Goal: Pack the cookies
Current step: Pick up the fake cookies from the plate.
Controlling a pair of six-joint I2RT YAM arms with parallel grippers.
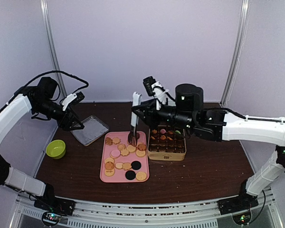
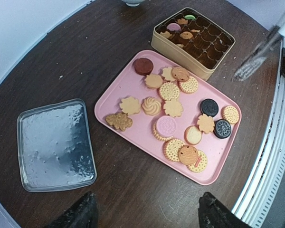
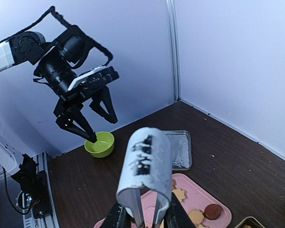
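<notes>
Many cookies (image 1: 125,158) lie on a pink tray (image 1: 104,176): tan round and flower shapes, one pink, two black, one dark red (image 2: 143,66). A few more sit in the gold tin (image 1: 167,153). My right gripper (image 1: 143,114) is shut on white-handled metal tongs (image 1: 134,116). The tong tips hang in the air well above the cookies, and whether they grip one is hidden. My left gripper (image 1: 75,124) is open and empty, held high above a silver lid (image 1: 90,129). The cookies also show in the left wrist view (image 2: 173,108).
A green bowl (image 1: 56,148) stands at the left edge of the table. The silver lid (image 2: 54,145) lies flat left of the pink tray (image 2: 133,84). The tin (image 2: 171,47) touches the tray's right side. White walls enclose the back.
</notes>
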